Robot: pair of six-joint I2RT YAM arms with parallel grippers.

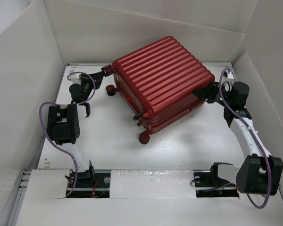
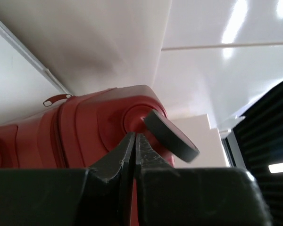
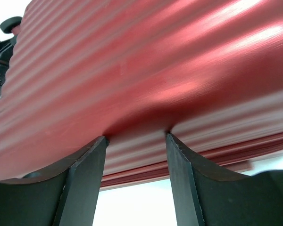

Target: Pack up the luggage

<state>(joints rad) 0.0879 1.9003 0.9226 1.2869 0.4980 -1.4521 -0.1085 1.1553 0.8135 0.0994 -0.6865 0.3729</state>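
Top external view, from the left: the left end effector (image 1: 105, 70) sits at the far left corner of the luggage (image 1: 160, 77), where its dark tips are hard to separate from the black fittings. The left wrist view settles it. The fingers (image 2: 127, 153) are clenched together with nothing between them, just below a grey wheel (image 2: 172, 139); I cannot tell whether they touch it. The luggage lies flat and closed at an angle on the table (image 1: 179, 146), so its inside is hidden. At its right corner is the right end effector (image 1: 208, 92). In the right wrist view its fingers stand apart, partly closed, with their tips against the ribbed shell, which runs past the frame on every side.
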